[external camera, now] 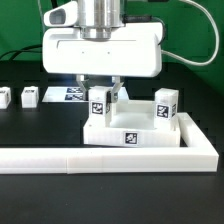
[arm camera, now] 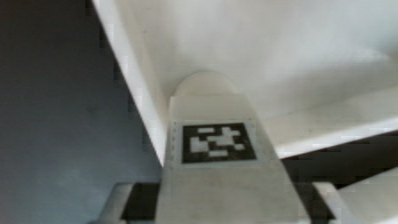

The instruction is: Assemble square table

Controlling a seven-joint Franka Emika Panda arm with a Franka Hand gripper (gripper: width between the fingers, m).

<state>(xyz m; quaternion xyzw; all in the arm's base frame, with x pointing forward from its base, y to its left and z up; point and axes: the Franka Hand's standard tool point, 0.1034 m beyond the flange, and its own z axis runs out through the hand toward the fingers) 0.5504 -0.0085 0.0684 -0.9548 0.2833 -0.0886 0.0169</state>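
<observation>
Claw [external camera: 103, 92] clamped on a small white leg block [external camera: 100, 105], one finger pressed to each side. Held upright at the corner of the square table slab [external camera: 135, 133] on the exterior view's left, right under the claw. Slab itself just below and spreading off toward the exterior view's right.

Second leg block [external camera: 166, 105] upright on the slab's right corner, clear of the claw. Two spare leg blocks [external camera: 29, 97] loose on the dark counter [external camera: 40, 125], well apart on the exterior view's left.

Black-and-white pattern tags on every leg block and on the slab's front edge. One such tag [arm camera: 217, 142] seen square-on in the wrist view, on the held block's face.

Slab tucked into the inside corner of a long white L-shaped rail [external camera: 100, 158]. Marker board [external camera: 68, 94] flat on the counter behind the claw.
</observation>
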